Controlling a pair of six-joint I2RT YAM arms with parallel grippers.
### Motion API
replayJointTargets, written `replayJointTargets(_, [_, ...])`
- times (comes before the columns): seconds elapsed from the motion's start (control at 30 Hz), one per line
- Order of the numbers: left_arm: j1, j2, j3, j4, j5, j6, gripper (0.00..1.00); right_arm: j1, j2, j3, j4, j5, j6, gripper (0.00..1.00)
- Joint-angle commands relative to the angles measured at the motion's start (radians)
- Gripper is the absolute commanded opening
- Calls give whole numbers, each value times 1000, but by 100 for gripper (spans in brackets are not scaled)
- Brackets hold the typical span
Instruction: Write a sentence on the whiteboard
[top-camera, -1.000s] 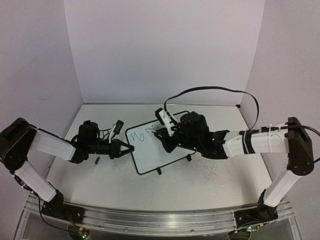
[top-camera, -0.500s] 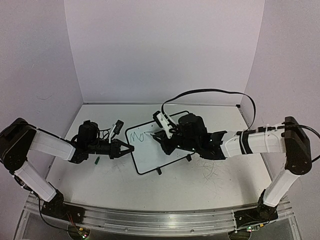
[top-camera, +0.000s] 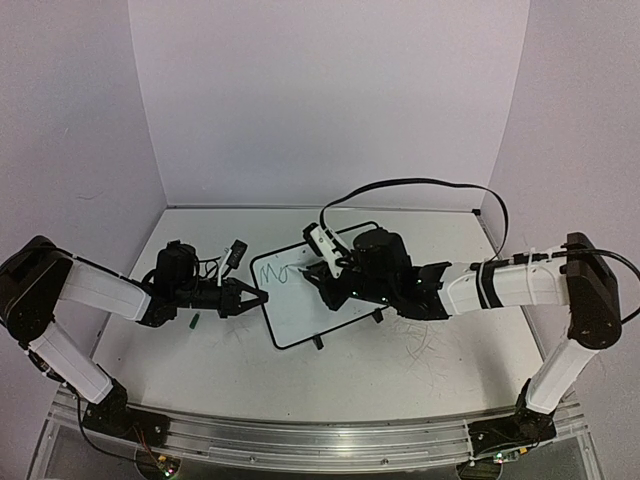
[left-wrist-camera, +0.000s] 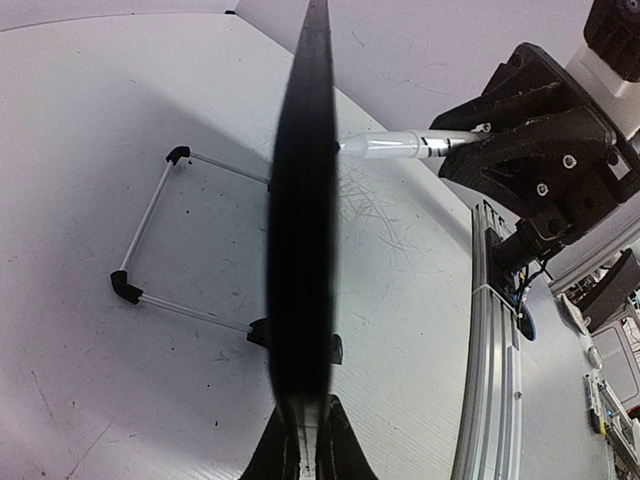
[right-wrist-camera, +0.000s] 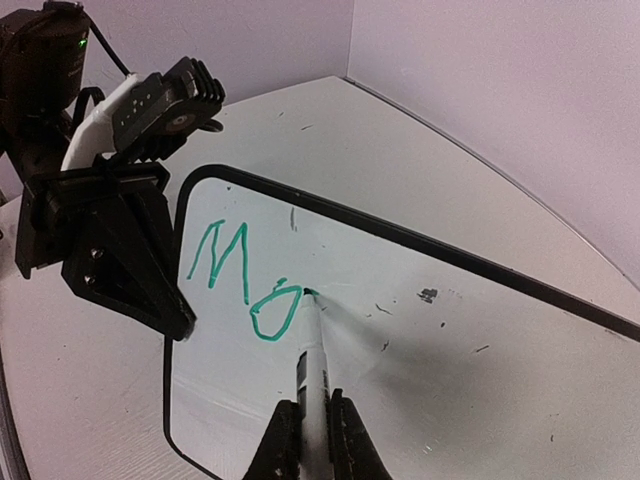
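The whiteboard (top-camera: 318, 300), white with a thin black frame, stands tilted mid-table. Green letters "Mo" (right-wrist-camera: 245, 280) are written near its upper left. My left gripper (top-camera: 256, 298) is shut on the board's left edge; in the left wrist view the edge shows as a dark blurred band (left-wrist-camera: 300, 250) between the fingers. My right gripper (right-wrist-camera: 310, 440) is shut on a white marker (right-wrist-camera: 311, 365) whose green tip touches the board just right of the "o". The marker also shows in the left wrist view (left-wrist-camera: 400, 146).
A small dark green marker cap (top-camera: 196, 321) lies on the table below my left arm. The board's wire stand with black feet (left-wrist-camera: 128, 288) rests on the scuffed white tabletop. A black cable (top-camera: 420, 185) loops above my right arm.
My right gripper has shifted slightly left along the board with the marker. The green writing has grown by the "o". My left arm has not moved.
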Motion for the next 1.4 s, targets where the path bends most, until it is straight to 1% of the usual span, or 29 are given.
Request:
replayJointTargets(0.0, [1,-27,0,0,-18,57,0,2,-6,1,-14,40,19,0])
replayJointTargets(0.47, [1,-32,0,-5,-20,56,0,1,-27,-43,-19,47,32,0])
replayJointTargets(0.97, [1,-31,3,-8,-17,57,0,2,-36,-55,-23,50,38,0])
replayJointTargets(1.13, [1,-30,7,-11,-15,56,0,2,-31,-41,-23,61,37,0])
replayJointTargets(1.37, [1,-29,8,-13,-12,56,0,2,-24,3,-10,115,34,0])
